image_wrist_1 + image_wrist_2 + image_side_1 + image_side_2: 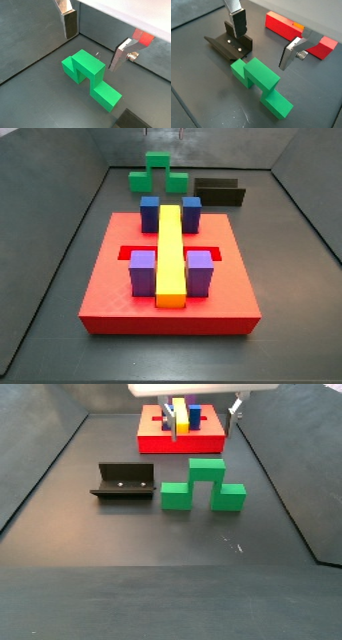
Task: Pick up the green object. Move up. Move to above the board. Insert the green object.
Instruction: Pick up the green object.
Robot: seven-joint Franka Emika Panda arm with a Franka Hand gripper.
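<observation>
The green object [87, 74] lies on the grey tray floor, two low cubes joined by a raised middle cube; it shows in both wrist views [258, 80] and both side views [158, 173] [203, 485]. My gripper [93, 42] is open and empty, high above it, fingers spread wide and clear of it [264, 40]. In a side view the gripper [201, 406] hangs at the top of the picture. The red board [107, 288] carries blue and purple blocks and a long yellow bar [170, 253]; it also shows beyond the green object [150, 441] and in a wrist view [281, 25].
The dark fixture [232, 46] [123, 481] stands right beside the green object, and shows at the far end in a side view [221, 192]. Grey tray walls [40, 35] enclose the floor.
</observation>
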